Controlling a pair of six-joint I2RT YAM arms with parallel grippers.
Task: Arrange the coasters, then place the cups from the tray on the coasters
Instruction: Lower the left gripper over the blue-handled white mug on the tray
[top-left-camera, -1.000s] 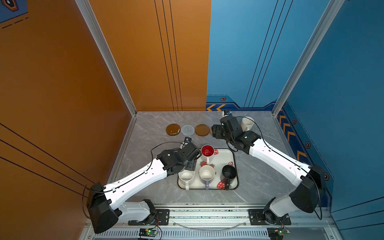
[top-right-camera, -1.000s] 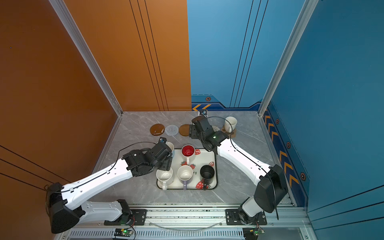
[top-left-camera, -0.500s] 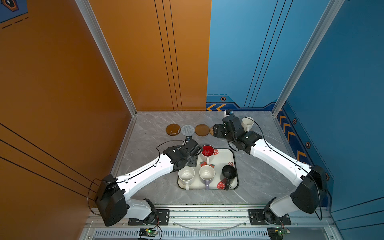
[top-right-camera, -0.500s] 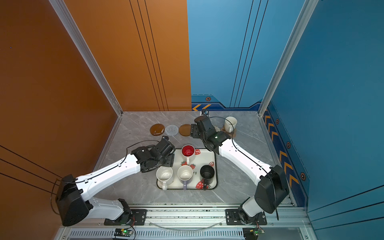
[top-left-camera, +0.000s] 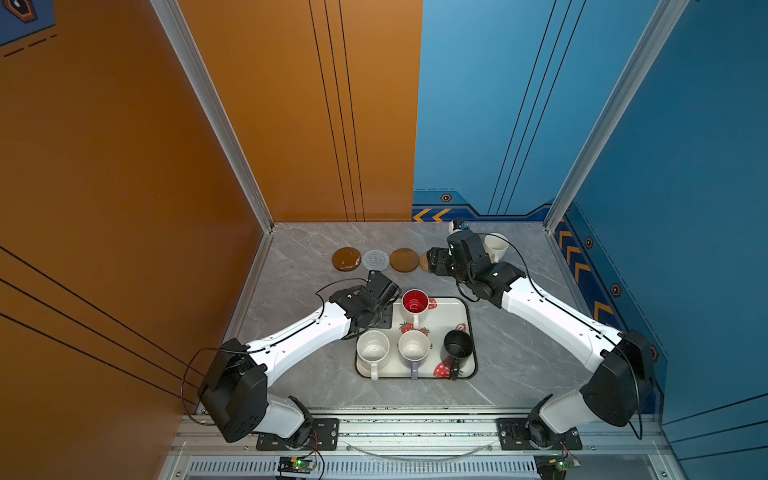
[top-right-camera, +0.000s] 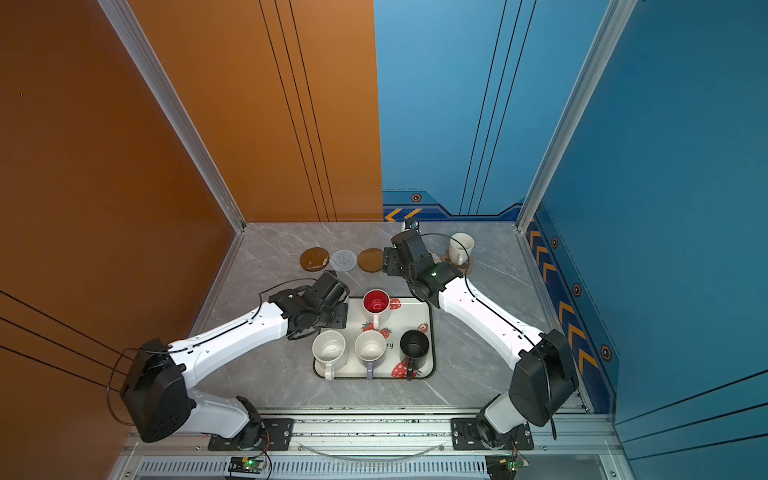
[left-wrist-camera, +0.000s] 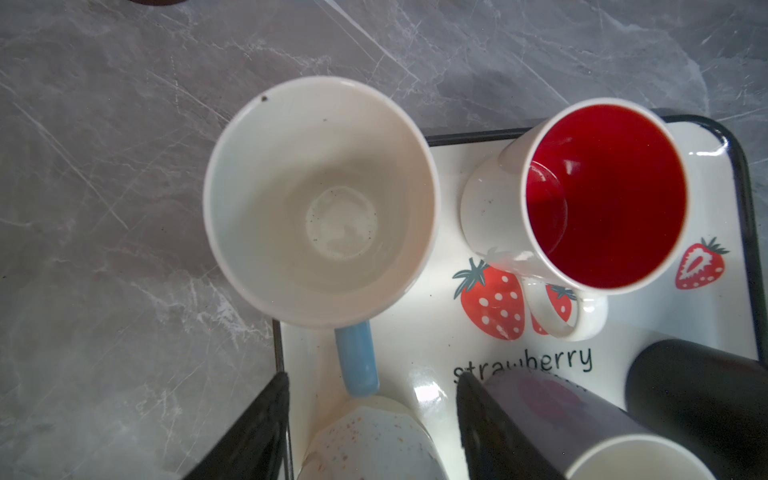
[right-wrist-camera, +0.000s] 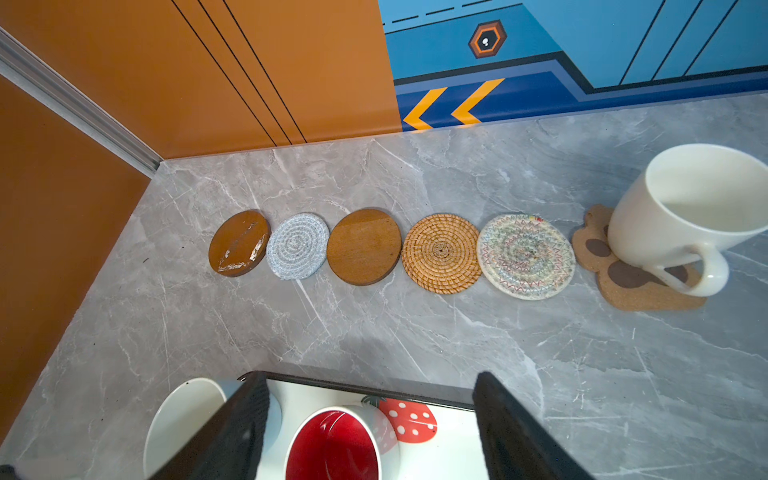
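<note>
Six coasters lie in a row at the back: brown disc (right-wrist-camera: 239, 243), grey woven round (right-wrist-camera: 297, 246), brown disc (right-wrist-camera: 363, 246), rattan round (right-wrist-camera: 441, 253), pale woven round (right-wrist-camera: 525, 255), and a cork paw (right-wrist-camera: 636, 286) with the cream cup (right-wrist-camera: 685, 216) on it. The tray (top-left-camera: 451, 311) holds the red-inside cup (top-left-camera: 414, 301), speckled cup (top-left-camera: 372, 347), lavender cup (top-left-camera: 413, 347) and black cup (top-left-camera: 458, 345). My left gripper (left-wrist-camera: 372, 386) is open, its fingers either side of the handle tip of the light blue cup (left-wrist-camera: 320, 199), not touching. My right gripper (right-wrist-camera: 370, 415) hangs open above the tray's far edge.
The orange wall runs along the left and back, the blue wall along the right. In both top views the left wrist hides the light blue cup, and the right gripper (top-left-camera: 436, 262) covers part of the coaster row.
My left arm has pushed forward to the tray's far left corner and its jaws have narrowed round the blue handle. The right arm has hardly moved.
</note>
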